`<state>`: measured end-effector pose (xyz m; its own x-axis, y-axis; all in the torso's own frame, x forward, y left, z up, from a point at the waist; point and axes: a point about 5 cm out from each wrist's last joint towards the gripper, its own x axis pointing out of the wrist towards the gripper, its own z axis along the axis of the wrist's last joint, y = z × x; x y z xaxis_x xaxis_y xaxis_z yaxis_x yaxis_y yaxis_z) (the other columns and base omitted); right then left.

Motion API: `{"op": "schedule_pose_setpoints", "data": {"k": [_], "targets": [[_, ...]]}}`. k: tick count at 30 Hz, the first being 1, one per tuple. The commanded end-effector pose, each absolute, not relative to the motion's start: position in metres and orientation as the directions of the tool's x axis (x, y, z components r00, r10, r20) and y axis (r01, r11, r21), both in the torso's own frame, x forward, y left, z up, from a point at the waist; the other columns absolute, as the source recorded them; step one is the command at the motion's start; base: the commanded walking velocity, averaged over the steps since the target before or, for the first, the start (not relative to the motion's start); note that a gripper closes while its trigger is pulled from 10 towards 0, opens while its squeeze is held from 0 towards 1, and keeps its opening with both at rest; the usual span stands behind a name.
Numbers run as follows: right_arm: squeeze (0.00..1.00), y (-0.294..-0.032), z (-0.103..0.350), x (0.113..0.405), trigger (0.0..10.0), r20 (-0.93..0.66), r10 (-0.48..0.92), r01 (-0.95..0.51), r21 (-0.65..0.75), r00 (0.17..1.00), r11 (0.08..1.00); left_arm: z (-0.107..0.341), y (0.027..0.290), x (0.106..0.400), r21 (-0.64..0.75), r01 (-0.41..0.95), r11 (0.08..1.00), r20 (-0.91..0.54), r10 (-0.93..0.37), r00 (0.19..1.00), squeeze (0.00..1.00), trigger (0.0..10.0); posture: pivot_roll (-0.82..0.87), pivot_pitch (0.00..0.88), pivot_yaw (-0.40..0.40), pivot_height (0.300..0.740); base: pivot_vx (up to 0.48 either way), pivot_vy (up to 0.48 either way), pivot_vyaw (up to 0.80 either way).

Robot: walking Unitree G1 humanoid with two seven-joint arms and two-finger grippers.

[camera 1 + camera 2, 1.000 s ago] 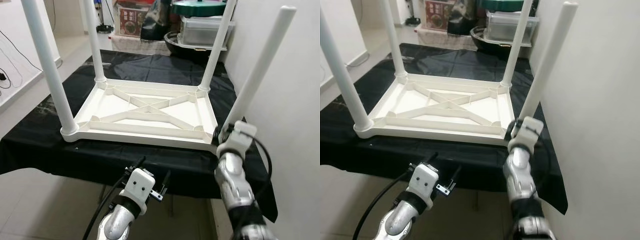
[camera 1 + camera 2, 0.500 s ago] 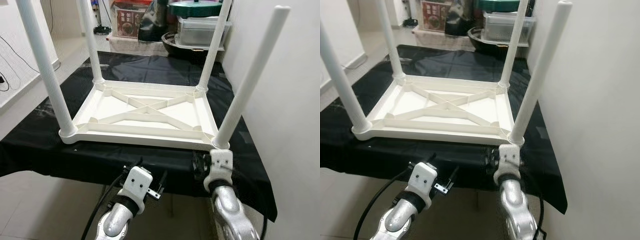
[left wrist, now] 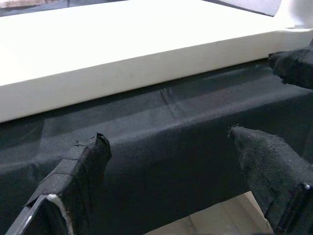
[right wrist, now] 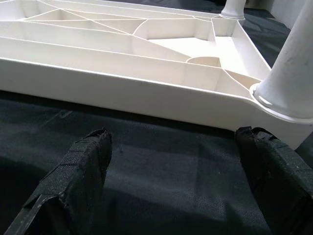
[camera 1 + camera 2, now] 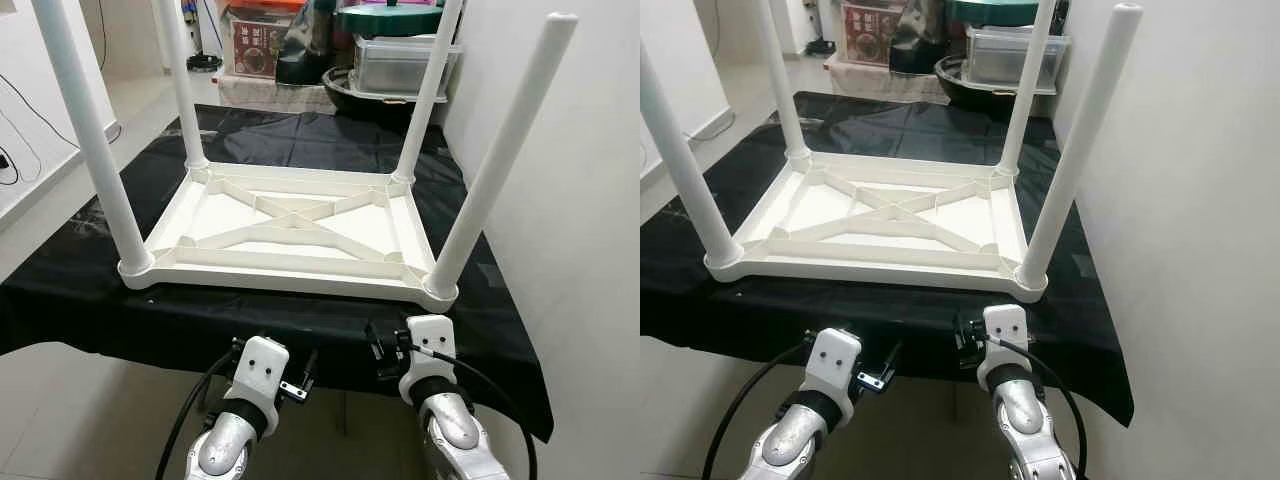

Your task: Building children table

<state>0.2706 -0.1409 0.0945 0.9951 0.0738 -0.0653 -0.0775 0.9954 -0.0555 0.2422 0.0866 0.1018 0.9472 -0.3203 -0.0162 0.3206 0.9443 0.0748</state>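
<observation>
A white children's table [image 5: 280, 268] lies upside down on a black-covered work table [image 5: 90, 300], its ribbed underside facing up. Its legs stand up from the corners: near left [image 5: 90, 140], far left [image 5: 178, 80], far right [image 5: 425, 95]. The near-right leg [image 5: 495, 160] leans slightly outward in its socket [image 4: 286, 98]. My left gripper [image 3: 166, 137] hangs open just below the front edge of the black cloth. Under the near-right corner my right gripper [image 4: 174, 133] is open, a little short of the white rim [image 4: 146, 90], holding nothing.
A white wall [image 5: 580, 200] runs close along the right side. Clear storage boxes [image 5: 400, 60], a dark bowl [image 5: 350, 85] and a printed box [image 5: 262, 45] crowd a cloth-covered stand behind the work table. Pale floor [image 5: 50, 170] with cables lies to the left.
My right gripper has come away from the base of the near-right leg and dropped back below the table's front edge. The leg stays standing. The left gripper has sunk slightly.
</observation>
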Motion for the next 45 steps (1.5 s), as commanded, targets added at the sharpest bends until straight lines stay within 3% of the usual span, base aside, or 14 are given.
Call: {"op": "schedule_pose_setpoints", "data": {"k": [1,33,42,45], "targets": [[0.0,-0.141,0.091,0.268,10.0,-0.097,0.076,-0.081,-0.049,0.992,0.995,0.096,0.087,0.242,0.059,0.321,0.945,-0.058,-0.317,0.947,0.0,10.0,0.07,0.03,-0.065,0.74,0.0,0.472,0.0],[0.0,-0.139,0.09,0.27,10.0,-0.126,0.112,-0.116,-0.022,0.986,0.993,0.097,0.085,0.24,0.036,0.354,0.935,-0.065,-0.351,0.934,0.0,10.0,0.07,0.044,-0.067,0.74,0.0,0.474,0.0],[0.0,-0.138,0.093,0.27,10.0,-0.114,0.146,-0.147,0.001,0.983,0.989,0.098,0.085,0.239,0.034,0.352,0.935,-0.062,-0.349,0.935,0.0,10.0,0.07,0.056,-0.068,0.74,0.335,0.342,0.0],[0.0,-0.133,0.103,0.27,10.0,-0.052,0.225,-0.225,0.018,0.973,0.974,0.098,0.085,0.238,0.031,0.349,0.936,-0.064,-0.347,0.936,0.0,10.0,0.07,0.064,-0.069,0.74,0.397,0.099,0.0]]}}
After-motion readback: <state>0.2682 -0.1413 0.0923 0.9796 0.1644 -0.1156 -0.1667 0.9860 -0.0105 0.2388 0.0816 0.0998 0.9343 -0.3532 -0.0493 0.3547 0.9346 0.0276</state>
